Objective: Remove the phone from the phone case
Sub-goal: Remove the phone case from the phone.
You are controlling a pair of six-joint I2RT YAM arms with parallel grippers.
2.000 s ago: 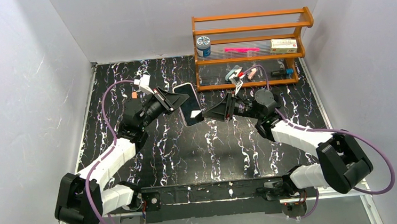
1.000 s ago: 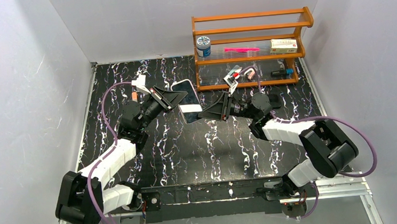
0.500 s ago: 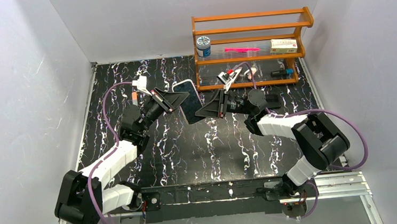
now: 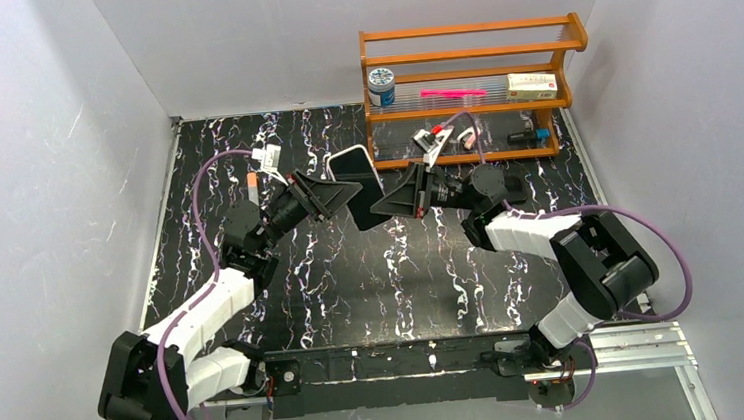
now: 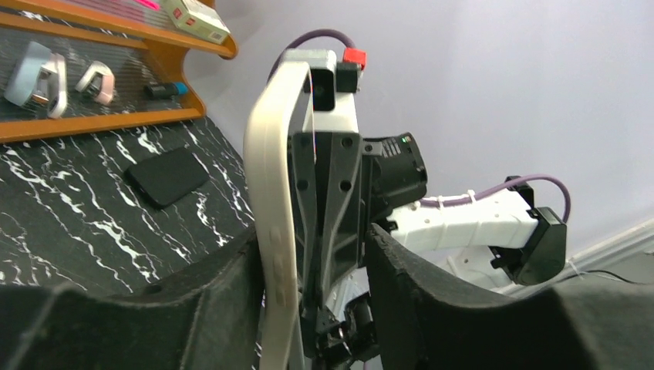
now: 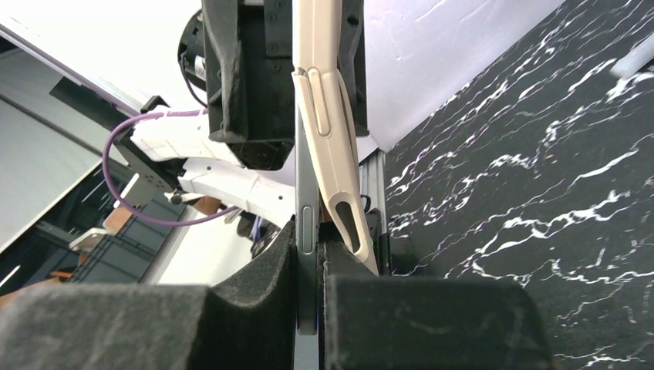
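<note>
right end effector [image 6: 308, 240] grips phone [image 4: 357, 176], length running near-to-far.

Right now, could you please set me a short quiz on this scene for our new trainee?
1. True or false: the phone lies on the wooden shelf.
2. At which end of that shelf, seen from the top camera, does the blue-lidded jar stand?
3. What does the right end effector clamp? A) the phone's edge B) the shelf C) the jar
Key: 1 false, it is held up in the air; 2 the left end; 3 A.
</note>
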